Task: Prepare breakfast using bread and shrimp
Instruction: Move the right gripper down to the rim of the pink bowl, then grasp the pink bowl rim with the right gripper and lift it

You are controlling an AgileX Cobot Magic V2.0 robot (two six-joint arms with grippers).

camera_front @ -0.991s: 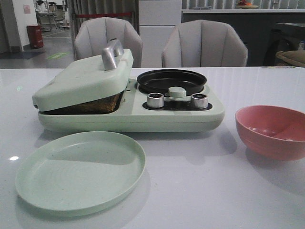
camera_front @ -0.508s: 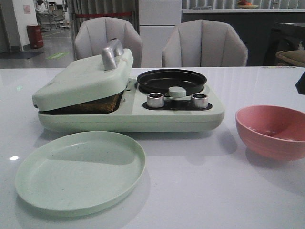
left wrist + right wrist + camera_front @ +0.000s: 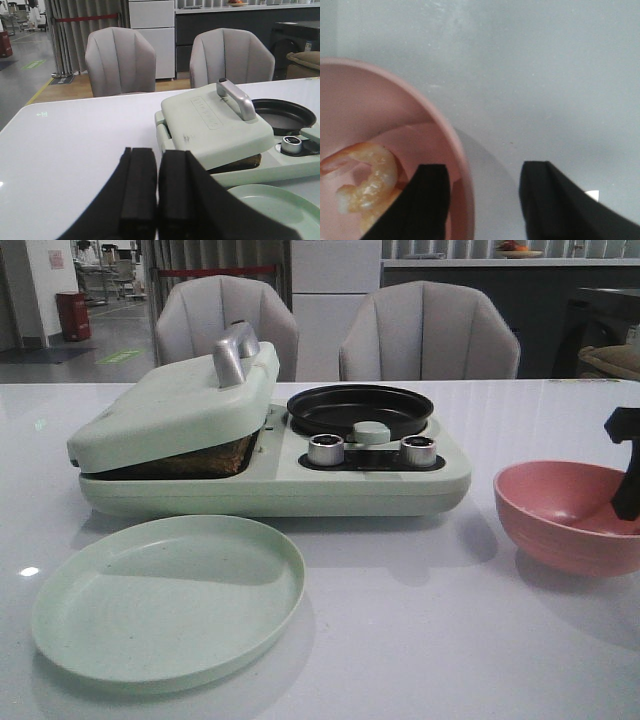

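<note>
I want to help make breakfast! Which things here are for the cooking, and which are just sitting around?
For the cooking: shrimp inside the pink bowl; bread under the breakfast maker's lid; black pan; green plate; right gripper.

Just sitting around: two grey chairs.

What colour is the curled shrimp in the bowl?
Pale pink-orange shrimp; right wrist view shows it best.

left claw (image 3: 156,200): two thick matte black rubbery fingers (image 3: 137,190), squared tips. right claw (image 3: 482,200): same flat black blocky fingers (image 3: 432,192).
</note>
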